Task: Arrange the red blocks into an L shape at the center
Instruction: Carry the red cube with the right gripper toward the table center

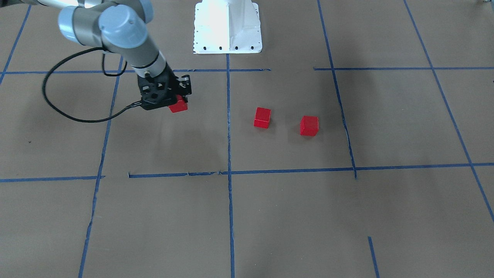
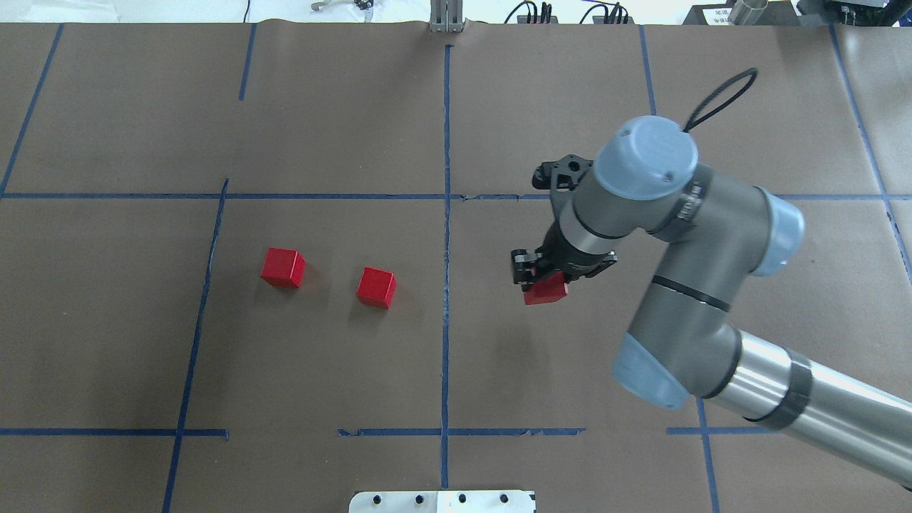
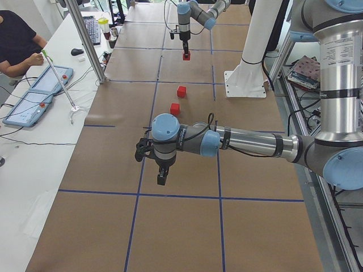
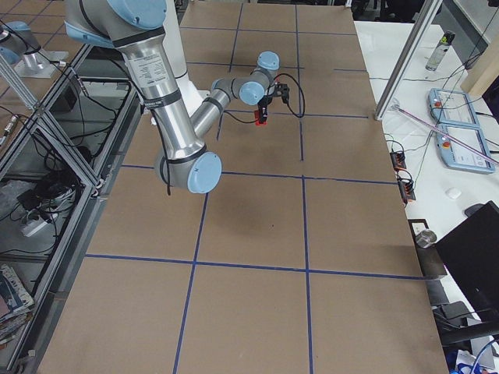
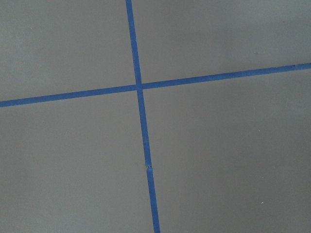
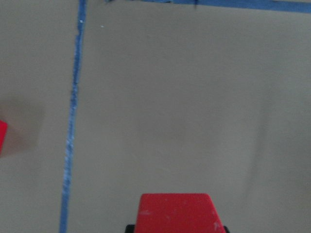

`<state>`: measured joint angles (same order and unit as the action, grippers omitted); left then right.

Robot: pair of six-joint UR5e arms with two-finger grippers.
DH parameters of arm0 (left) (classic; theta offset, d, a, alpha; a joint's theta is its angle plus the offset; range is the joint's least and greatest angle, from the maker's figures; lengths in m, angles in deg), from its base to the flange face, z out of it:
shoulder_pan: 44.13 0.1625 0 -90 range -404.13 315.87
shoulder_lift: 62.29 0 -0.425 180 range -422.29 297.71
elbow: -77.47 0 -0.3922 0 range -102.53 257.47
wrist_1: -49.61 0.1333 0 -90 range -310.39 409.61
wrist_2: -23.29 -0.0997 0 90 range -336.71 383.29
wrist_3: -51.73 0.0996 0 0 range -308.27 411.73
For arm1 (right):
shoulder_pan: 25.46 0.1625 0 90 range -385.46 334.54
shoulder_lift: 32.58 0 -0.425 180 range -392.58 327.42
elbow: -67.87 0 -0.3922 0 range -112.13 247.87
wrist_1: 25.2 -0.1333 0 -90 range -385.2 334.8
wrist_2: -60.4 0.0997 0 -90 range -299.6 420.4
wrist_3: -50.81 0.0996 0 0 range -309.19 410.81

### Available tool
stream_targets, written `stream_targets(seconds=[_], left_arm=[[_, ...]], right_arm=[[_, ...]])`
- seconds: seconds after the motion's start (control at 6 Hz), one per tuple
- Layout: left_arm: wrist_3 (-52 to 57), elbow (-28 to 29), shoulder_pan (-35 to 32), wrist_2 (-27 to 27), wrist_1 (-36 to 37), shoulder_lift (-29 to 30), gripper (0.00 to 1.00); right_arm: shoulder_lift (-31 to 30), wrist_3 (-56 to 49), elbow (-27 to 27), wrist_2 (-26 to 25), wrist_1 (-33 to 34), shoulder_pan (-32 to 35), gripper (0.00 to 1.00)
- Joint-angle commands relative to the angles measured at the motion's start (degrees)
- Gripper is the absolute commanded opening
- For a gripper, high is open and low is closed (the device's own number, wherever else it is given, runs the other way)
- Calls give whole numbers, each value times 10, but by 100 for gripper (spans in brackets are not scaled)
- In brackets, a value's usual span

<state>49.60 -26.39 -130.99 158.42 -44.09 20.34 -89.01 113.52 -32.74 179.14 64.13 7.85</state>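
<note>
Right jaws around one red block [image 2: 546,293]

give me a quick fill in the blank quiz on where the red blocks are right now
1. The right end effector is shut on one ___ block.
2. ___ more red blocks rest on the brown paper, not touching each other.
3. Both resting blocks lie on the robot's ___ side of the center tape line.
Missing words: red; two; left.

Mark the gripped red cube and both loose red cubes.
Gripped small red cube [image 2: 546,293]: overhead view, visible face.
Middle loose red cube [image 2: 375,287]: overhead view, top face.
Outermost loose red cube [image 2: 282,267]: overhead view, top face.
</note>
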Motion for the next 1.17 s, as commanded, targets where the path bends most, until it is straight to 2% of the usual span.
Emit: stream_targets(seconds=[0.0,0.17,0.33,0.67,1.0], left_arm=[[-2,-5,0,0,-2,3,100],[-1,-1,0,0,-3,3,100],[-2,-5,1,3,-3,3,100],[-3,-6,0,5,-3,3,100],[-3,-6,0,5,-3,3,100]], right_arm=[[104,138,115,-66,-33,-57,1],[115,171,130,-97,-40,-70,0],[121,165,151,-100,-40,-70,0],[120,157,153,-97,-38,-70,1],[119,96,154,-96,-37,-70,6]])
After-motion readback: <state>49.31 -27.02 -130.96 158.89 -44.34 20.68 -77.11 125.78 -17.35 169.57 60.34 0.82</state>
